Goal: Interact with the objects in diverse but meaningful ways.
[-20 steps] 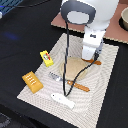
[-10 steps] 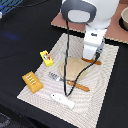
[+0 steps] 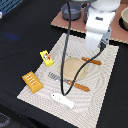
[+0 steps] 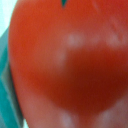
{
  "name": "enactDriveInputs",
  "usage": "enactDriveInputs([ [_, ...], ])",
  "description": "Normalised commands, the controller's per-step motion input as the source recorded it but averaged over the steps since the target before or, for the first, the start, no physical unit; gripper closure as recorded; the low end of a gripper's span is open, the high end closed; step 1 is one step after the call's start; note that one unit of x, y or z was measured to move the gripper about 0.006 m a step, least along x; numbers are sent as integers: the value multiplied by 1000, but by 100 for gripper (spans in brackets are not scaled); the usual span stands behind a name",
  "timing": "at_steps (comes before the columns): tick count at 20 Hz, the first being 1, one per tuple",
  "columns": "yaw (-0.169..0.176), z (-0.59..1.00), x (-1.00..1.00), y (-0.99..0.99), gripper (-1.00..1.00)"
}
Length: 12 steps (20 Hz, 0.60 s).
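A red tomato-like ball [image 4: 65, 65] fills most of the wrist view, pressed close to the camera, and leaves one finger showing at the left edge. In the exterior view my gripper [image 3: 100, 47] hangs above the mat's far side, just past the plate, and the ball cannot be seen beneath it, so the gripper appears shut on the ball. An orange ridged block [image 3: 32, 81] lies at the mat's corner toward the exterior view's left. Beyond it sits a yellow packet [image 3: 47, 58]. A white fish-like piece [image 3: 63, 100] rests near the mat's front edge.
A round tan plate [image 3: 75, 68] sits mid-mat with wooden-handled cutlery [image 3: 92, 61] beside it. A black cable [image 3: 63, 60] hangs down across the plate. A grey pot [image 3: 70, 10] and a bowl [image 3: 122, 17] stand on the brown board behind.
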Motion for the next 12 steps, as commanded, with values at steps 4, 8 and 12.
enactDriveInputs([
  [4, 5, 124, -474, -686, 100],
  [8, 10, 64, -463, -703, 100],
  [12, 8, -29, -270, -552, 100],
])
